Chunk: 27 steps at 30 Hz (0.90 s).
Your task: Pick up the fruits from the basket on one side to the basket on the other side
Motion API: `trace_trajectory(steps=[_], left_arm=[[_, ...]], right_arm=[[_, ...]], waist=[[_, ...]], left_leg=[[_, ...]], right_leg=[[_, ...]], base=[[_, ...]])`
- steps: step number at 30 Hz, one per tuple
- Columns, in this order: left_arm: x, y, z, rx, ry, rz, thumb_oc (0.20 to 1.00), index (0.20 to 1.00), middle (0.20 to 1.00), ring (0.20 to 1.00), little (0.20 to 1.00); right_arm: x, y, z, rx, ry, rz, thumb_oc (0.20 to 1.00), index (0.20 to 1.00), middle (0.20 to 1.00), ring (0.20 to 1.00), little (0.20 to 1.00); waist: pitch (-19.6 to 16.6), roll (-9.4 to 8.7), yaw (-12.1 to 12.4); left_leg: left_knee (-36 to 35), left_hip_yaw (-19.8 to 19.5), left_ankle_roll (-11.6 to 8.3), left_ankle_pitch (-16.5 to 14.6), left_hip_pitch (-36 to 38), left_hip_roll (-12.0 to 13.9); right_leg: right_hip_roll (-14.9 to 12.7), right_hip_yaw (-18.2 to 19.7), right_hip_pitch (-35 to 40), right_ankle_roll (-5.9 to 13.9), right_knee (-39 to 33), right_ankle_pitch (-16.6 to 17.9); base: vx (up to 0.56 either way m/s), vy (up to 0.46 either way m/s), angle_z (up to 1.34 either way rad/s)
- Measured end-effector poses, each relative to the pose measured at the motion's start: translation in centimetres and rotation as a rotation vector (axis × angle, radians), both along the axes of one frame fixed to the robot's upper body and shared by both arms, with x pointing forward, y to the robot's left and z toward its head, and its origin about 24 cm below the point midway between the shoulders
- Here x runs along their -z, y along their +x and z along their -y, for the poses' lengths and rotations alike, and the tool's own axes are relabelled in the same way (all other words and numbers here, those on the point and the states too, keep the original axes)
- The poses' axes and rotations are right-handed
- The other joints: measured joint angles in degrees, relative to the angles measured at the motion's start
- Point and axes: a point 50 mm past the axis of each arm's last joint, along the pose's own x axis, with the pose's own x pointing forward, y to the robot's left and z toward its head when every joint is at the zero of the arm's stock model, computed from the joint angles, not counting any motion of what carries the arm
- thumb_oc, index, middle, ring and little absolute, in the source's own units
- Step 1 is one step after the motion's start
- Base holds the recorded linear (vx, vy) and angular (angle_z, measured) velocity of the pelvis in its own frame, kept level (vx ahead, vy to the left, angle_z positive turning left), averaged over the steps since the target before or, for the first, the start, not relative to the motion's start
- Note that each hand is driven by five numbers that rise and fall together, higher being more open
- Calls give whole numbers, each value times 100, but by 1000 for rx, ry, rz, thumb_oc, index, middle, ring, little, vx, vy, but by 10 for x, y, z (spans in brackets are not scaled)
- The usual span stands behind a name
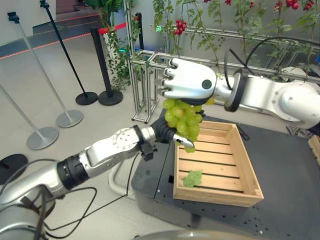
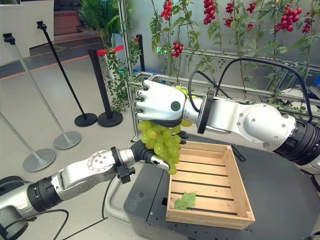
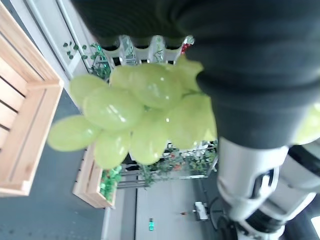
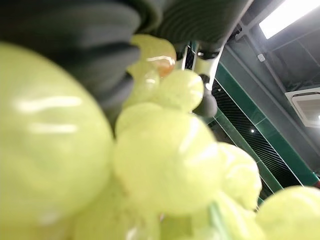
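A bunch of green grapes (image 1: pixel 182 117) hangs in the air over the near left corner of a wooden crate (image 1: pixel 248 167). My right hand (image 1: pixel 187 82) comes in from the right and sits on top of the bunch, its fingers curled down over it. From the lower left, my left hand (image 1: pixel 165 132) reaches the bunch's lower part. One of its silver fingers (image 1: pixel 184 143) lies under the grapes, and the others are hidden behind them. In both wrist views the grapes (image 3: pixel 135 115) sit close against the hands. A single green leaf (image 1: pixel 191 178) lies in the crate.
The crate stands on a dark table (image 1: pixel 290 180). The corner of another wooden crate (image 1: pixel 315 147) shows at the right edge. A metal rack (image 1: pixel 145 85) with vines stands behind the table. Several stanchions (image 1: pixel 67 117) stand on the floor to the left.
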Motion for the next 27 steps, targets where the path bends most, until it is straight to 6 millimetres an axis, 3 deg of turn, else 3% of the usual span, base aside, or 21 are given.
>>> trace_trajectory(steps=[11,12,13,27], left_arm=[[1,-3,9,32,-16,-44,1000,1000,1000,1000,1000],[1,-3,9,32,-15,-46,244,244,244,244,244],[1,-3,9,32,-14,-47,200,200,200,200,200],[3,-2,7,28,-8,-51,200,200,200,200,200]], right_arm=[[-8,-4,-6,-33,-24,40,200,200,200,200,200],[-6,-4,-7,-35,-30,36,200,200,200,200,200],[-6,-4,-7,-35,-35,35,200,200,200,200,200],[-7,-4,-7,-43,-26,42,200,200,200,200,200]], waist=[[0,1,-3],[0,1,-5],[0,1,-4],[-1,1,3]], left_leg=[[0,4,0,0,2,-2],[0,4,0,0,3,-2],[0,4,0,0,3,-3],[1,3,1,1,6,-4]], right_leg=[[-1,4,0,0,0,0],[-1,4,2,0,0,0],[-1,4,1,0,0,0],[0,4,7,-1,1,1]], base=[[0,0,0],[0,0,0],[0,0,0],[0,0,0]])
